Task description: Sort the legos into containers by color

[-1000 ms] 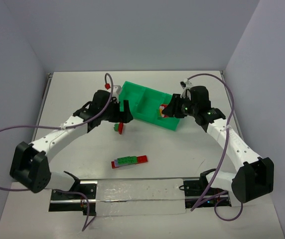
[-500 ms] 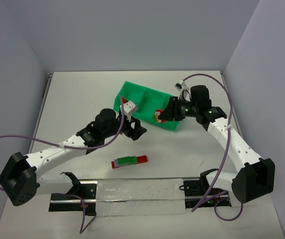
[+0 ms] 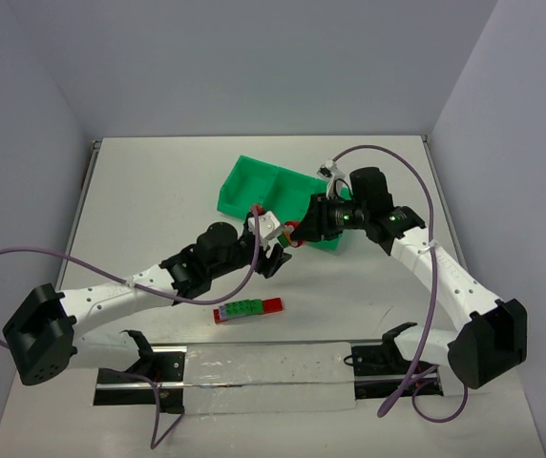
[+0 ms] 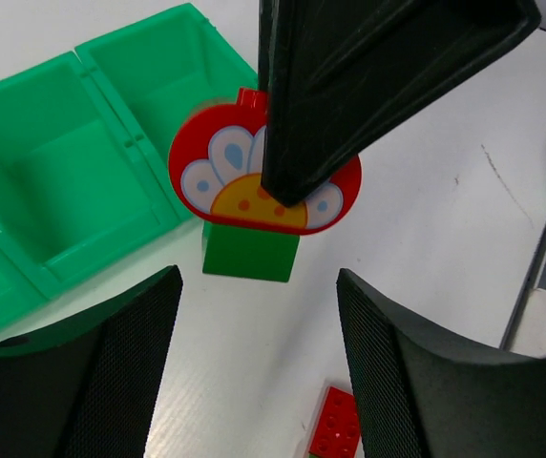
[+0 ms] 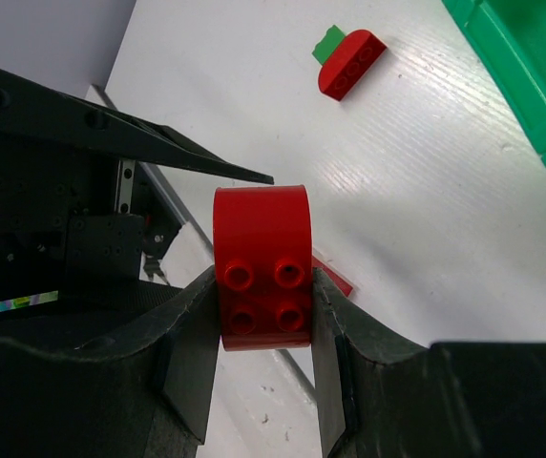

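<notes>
**Sorting at an early stage.** We see the right gripper (image 5: 263, 286) pinching a red rounded brick (image 5: 262, 272) by its sides. A green brick (image 4: 250, 253) is joined beneath it, and the stack is held just beside the near wall of the green tray (image 3: 247, 181). The left gripper (image 4: 259, 296) faces this stack with jaws spread and nothing between them; we judge it placed to pull the two colours apart. The two compartments visible from the left wrist hold nothing; we cannot see into the third. Left on the table (image 3: 139, 191), unsorted: a joined row of bricks (image 3: 247, 308) and a red-and-green piece (image 5: 347, 59)
</notes>
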